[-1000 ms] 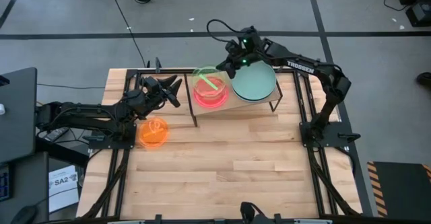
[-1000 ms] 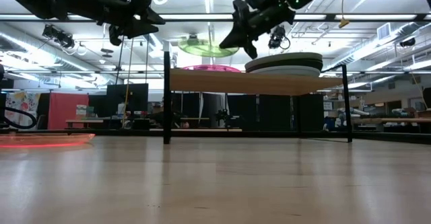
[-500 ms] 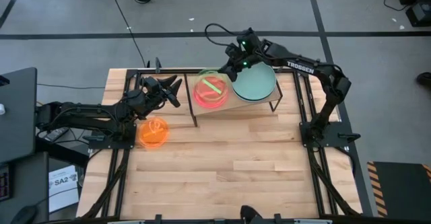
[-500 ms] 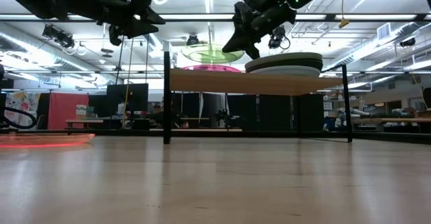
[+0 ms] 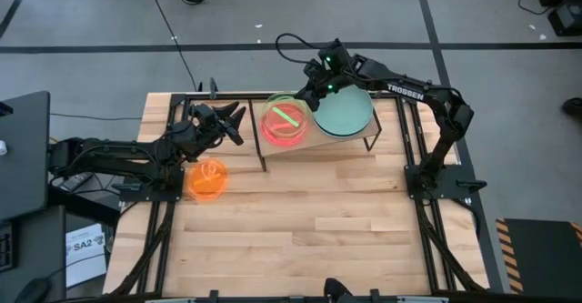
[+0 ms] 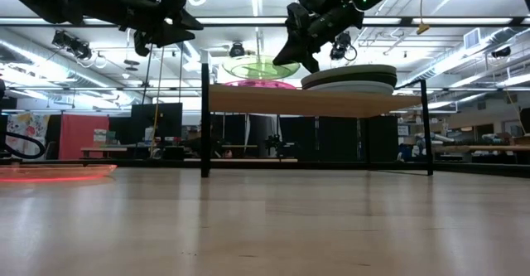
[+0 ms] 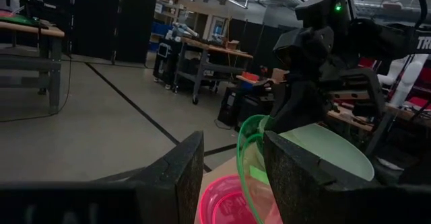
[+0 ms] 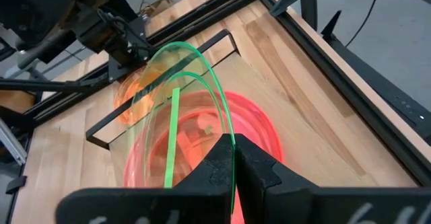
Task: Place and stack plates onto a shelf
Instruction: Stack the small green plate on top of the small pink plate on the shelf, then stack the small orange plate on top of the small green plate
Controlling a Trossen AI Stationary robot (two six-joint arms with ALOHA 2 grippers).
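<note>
My right gripper (image 5: 313, 88) is over the slanted wooden shelf (image 5: 355, 142), shut on a neon-green plate (image 5: 284, 114). That plate hovers just above the pink and red plates (image 5: 285, 130) lying on the shelf's left half. A stack of larger plates with a mint-green one (image 5: 344, 112) on top rests on the right half. The low view shows the green plate (image 6: 261, 65) above the pink one (image 6: 248, 84). An orange plate (image 5: 207, 179) lies flat on the table. My left gripper (image 5: 233, 121) waits open, in the air left of the shelf. My right gripper pinches the neon-green plate's rim (image 8: 229, 142) between its two fingers, on the plate's side toward the mint-green stack. The fingers slant down from the far right. The plate is tilted, its held side higher. Whether its low edge touches the pink plate, I cannot tell.
Black metal frame rails (image 5: 409, 148) run along the table's left, right and far edges. The shelf stands on thin black legs (image 6: 204, 118) near the far edge. The near half of the wooden tabletop (image 5: 300, 230) holds nothing. A monitor (image 5: 23, 153) stands off the left edge.
My right gripper has lowered the neon-green plate a little toward the pink plate, staying shut on the rim.
</note>
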